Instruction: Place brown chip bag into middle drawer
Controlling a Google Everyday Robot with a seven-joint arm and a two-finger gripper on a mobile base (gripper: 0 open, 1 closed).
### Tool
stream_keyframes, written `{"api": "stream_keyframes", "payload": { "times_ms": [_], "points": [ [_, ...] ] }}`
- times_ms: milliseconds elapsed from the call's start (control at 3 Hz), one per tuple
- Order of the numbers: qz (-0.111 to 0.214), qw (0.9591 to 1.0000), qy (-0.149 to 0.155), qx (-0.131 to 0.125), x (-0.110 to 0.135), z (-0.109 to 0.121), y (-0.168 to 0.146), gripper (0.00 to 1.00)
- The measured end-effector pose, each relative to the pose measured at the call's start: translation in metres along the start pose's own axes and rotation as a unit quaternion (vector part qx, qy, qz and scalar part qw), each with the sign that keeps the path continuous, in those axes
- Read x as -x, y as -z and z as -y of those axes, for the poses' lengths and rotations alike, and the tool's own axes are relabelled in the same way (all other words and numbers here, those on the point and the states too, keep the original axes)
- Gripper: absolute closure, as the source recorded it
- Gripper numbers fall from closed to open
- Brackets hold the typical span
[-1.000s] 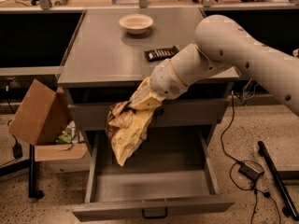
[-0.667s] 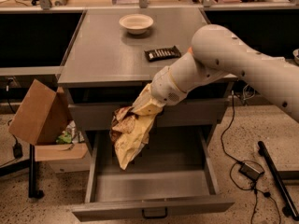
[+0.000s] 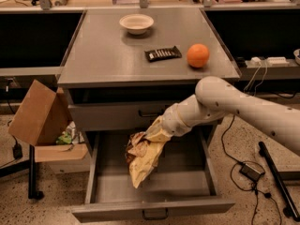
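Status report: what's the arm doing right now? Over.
Tool over open drawer, gripping bag. Bag hanging over drawer, not yet released. Nothing seen blocking.

Views: a single camera view.
Position: high, in front of the bench (image 3: 103,60), roughly centred on its front edge.
Facing: down and toward the rear edge; all four corners of the top show.
Nearness: mid-range; the open middle drawer (image 3: 154,205) nearly reaches the lower border.
Gripper: the gripper (image 3: 158,128) sits below the front edge, right of centre, above the drawer.
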State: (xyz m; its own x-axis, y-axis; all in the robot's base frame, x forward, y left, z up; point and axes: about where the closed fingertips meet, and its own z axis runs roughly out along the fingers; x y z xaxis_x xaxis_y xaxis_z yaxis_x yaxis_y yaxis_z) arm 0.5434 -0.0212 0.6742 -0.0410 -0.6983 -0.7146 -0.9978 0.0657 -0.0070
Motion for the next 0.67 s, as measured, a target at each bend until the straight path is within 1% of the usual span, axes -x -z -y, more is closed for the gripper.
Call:
{"api": "stream_keyframes", "payload": {
  "times_ms": [333,667],
  "points": [
    [0.008,0.9997,-0.022,-0.003,-0.043,0.004,-0.024,1.00],
    [0.012,0.9977,-0.064,-0.017,-0.097,0.003,-0.054,1.00]
  ]
}}
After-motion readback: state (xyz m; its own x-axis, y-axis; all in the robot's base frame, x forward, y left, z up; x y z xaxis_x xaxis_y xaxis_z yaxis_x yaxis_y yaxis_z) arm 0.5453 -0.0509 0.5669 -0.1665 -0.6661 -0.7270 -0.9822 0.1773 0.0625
